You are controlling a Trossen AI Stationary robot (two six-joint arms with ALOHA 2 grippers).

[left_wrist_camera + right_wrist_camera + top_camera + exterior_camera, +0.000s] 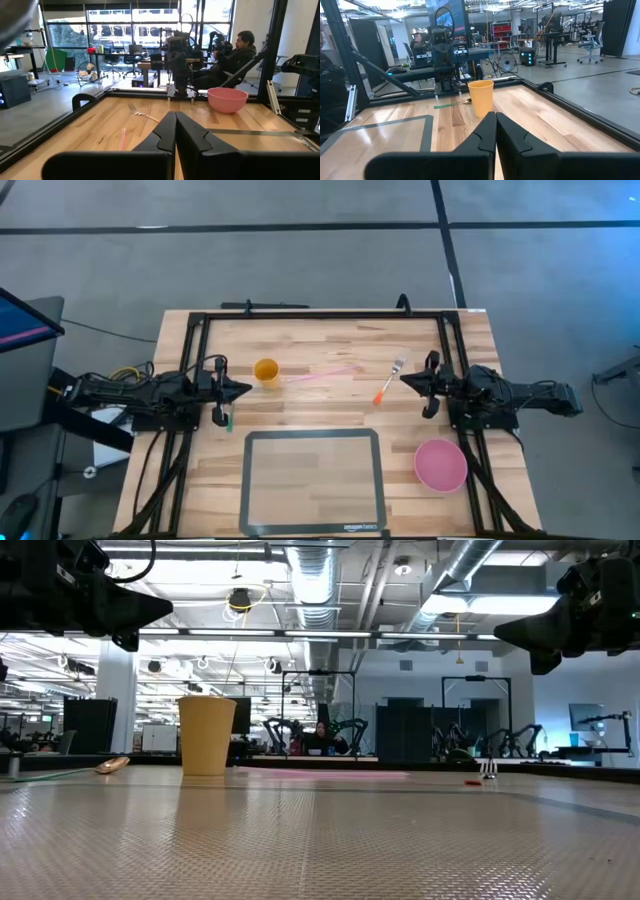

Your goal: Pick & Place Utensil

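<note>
Near the right gripper (404, 379), jaws pressed together, lies the fork (389, 379).
Left wrist view shows a seated person (227, 55) (left gripper (246, 389) likewise closed).

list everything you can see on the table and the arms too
cup: 1, yellow-orange, upright, back left of table centre
straw: 1, pink, lying right of the cup
fork: 1, silver tines with orange handle, near the right gripper
spoon: 1, green handle, by the left gripper
bowl: 1, pink, front right
mat: 1, grey-rimmed, front centre
left gripper: shut, left side
right gripper: shut, right side
</note>
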